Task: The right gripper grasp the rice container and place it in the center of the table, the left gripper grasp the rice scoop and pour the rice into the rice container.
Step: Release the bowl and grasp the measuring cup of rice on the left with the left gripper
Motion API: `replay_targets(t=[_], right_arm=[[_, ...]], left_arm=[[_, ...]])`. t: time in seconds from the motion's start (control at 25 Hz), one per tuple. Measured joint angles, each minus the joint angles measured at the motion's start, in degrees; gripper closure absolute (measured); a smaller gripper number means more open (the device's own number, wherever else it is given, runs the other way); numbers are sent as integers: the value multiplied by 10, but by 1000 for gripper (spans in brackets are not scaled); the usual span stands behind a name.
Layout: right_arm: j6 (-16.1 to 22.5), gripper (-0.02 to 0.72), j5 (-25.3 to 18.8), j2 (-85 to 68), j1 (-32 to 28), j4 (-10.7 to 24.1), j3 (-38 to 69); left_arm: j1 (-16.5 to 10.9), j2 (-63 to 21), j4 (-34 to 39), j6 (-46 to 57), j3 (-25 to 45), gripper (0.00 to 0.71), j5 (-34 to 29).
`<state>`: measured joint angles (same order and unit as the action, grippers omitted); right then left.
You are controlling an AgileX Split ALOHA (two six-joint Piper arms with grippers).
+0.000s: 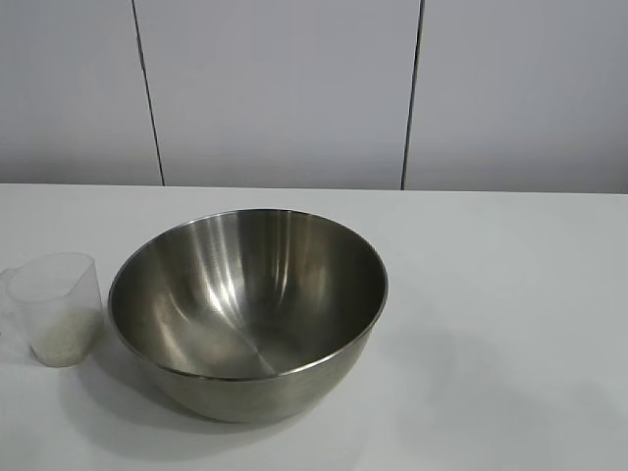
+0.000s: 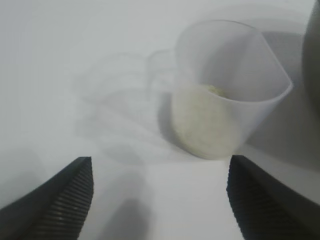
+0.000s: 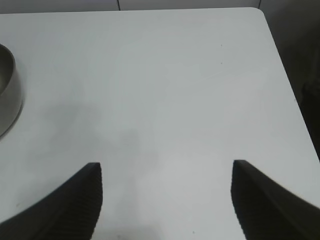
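The white table carries everything in sight. Near its middle in the exterior view sits the rice container, a large shiny stainless-steel mixing bowl, upright and with nothing visible inside it. Just beside the bowl, toward the left edge of that view, stands the rice scoop, a small cloudy translucent plastic cup, upright and apart from the bowl's wall, with a low heap of rice in its bottom. In the left wrist view the left gripper hangs low over the table with its two black ridged fingers spread wide; the scoop stands ahead of the gap between them, touched by neither finger, and nothing is held. In the right wrist view the right gripper is likewise spread wide over bare tabletop, holding nothing, with only the edge of the steel bowl showing well off to one side.
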<state>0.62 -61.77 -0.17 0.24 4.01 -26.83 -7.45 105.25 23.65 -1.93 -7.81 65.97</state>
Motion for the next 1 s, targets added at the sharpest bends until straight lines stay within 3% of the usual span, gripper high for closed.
replay_targets(t=[0.4, 1.0], right_arm=[[0, 209, -1, 0, 0, 0, 0], [0, 209, 0, 0, 0, 0, 0]], left_arm=[[0, 91, 6, -11, -46, 236, 0], [0, 154, 21, -12, -131, 236, 1]])
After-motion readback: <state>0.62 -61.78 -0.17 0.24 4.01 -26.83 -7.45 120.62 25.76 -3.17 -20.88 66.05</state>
